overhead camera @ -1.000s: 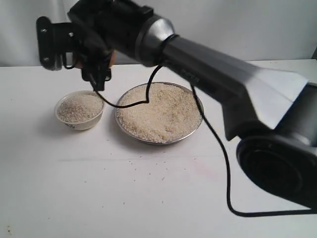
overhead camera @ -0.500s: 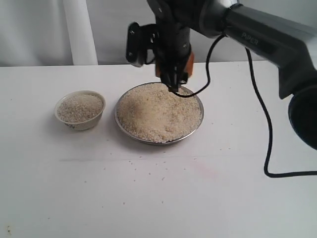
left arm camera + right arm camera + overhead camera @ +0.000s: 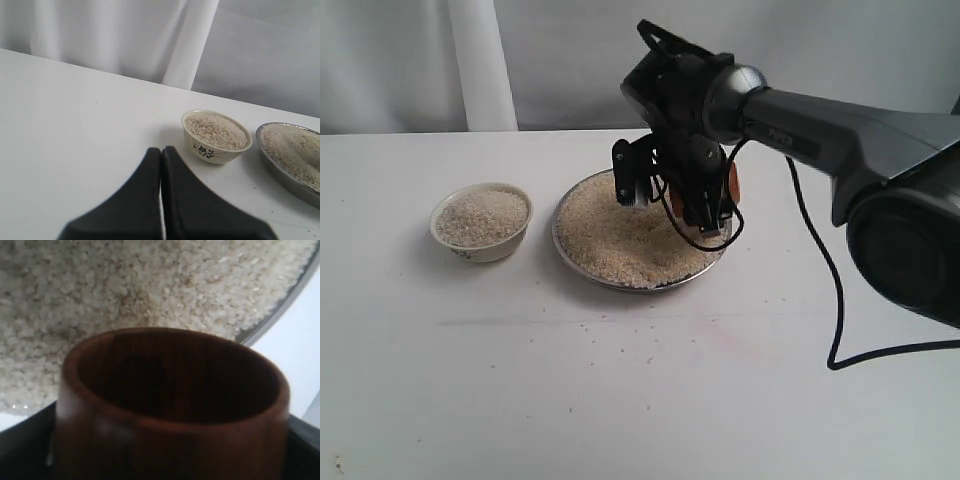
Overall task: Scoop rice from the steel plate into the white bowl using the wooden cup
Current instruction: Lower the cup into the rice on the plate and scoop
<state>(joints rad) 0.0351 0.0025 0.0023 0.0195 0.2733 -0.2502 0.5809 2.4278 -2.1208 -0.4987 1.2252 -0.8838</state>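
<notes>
The steel plate (image 3: 612,281) sits mid-table, heaped with rice (image 3: 620,235). To its left stands the white bowl (image 3: 483,250), also full of rice (image 3: 482,215). My right gripper (image 3: 698,198) hangs low over the plate's right side, shut on the wooden cup (image 3: 732,185). In the right wrist view the cup (image 3: 170,440) shows a dark inside holding no rice, its mouth turned toward the rice (image 3: 125,285) just inside the plate's rim (image 3: 280,305). My left gripper (image 3: 161,152) is shut on nothing, above bare table short of the bowl (image 3: 215,150).
A black cable (image 3: 840,300) loops from the right arm down onto the table at the right. Loose grains (image 3: 620,345) lie scattered in front of the plate. A white curtain (image 3: 480,60) hangs behind the table's far edge.
My right arm has carried the cup from above the bowl rightward to the plate, then down to the rice at its right side. The bowl and plate have stayed put.
</notes>
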